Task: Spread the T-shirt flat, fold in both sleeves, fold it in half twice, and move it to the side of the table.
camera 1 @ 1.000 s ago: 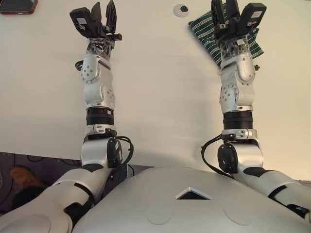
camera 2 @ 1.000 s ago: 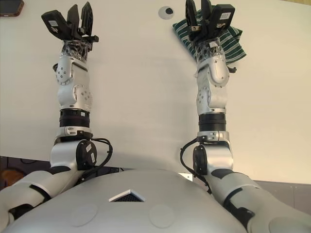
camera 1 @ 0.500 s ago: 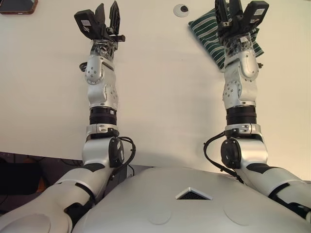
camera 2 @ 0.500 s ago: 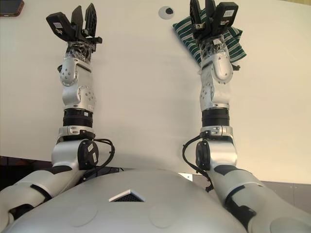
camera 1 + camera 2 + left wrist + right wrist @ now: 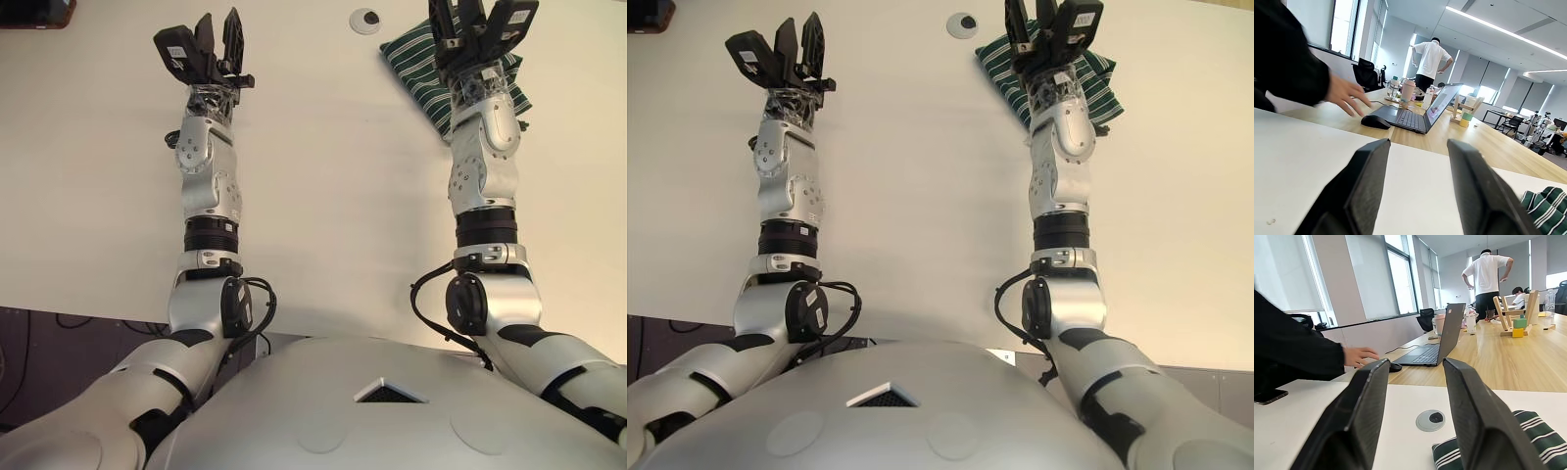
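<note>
On the wide white table (image 5: 323, 176), the folded green-and-white striped cloth T-shirt (image 5: 416, 70) lies just beneath the right gripper (image 5: 456, 15), its fingers apart like the far-off left gripper's (image 5: 218, 24); being soft, light and limp, it likely wants pinching at a folded edge.

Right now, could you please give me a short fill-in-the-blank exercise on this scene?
The T-shirt is green with white ____.
It lies on the robot's ____ side.
The fingers of the left gripper are ____.
The right gripper holds ____.
Missing words: stripes, right, open, nothing.
</note>
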Robot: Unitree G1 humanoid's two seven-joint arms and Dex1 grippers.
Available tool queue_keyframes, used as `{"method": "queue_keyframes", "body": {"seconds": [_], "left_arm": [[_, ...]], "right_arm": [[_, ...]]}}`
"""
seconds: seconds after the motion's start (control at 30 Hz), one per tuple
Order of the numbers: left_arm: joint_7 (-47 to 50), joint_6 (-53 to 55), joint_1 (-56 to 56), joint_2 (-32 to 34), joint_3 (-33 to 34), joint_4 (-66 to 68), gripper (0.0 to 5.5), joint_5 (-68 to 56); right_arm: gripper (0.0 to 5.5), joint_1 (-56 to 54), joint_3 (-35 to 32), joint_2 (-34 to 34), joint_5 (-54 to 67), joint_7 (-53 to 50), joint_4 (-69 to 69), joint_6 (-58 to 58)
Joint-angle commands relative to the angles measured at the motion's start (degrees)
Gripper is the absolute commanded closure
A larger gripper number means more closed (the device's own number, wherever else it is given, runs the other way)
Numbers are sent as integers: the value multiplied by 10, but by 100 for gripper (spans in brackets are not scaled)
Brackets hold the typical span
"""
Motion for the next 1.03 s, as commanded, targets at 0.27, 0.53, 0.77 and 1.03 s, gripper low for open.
{"method": "queue_keyframes", "body": {"seconds": [0.27, 0.53, 0.77, 1.03], "left_arm": [[5, -9, -8, -3, 0, 6, 339, 2], [7, -12, -7, -3, 0, 7, 339, 2], [8, -13, -7, -4, -1, 7, 339, 2], [8, -14, -9, -4, -1, 10, 339, 2]], "right_arm": [[351, -10, 1, -9, -8, 3, 7, -2], [351, -10, 2, -9, -9, 4, 6, 0], [351, -11, 1, -10, -9, 5, 7, 0], [351, -13, 0, -10, -9, 5, 9, -3]]}}
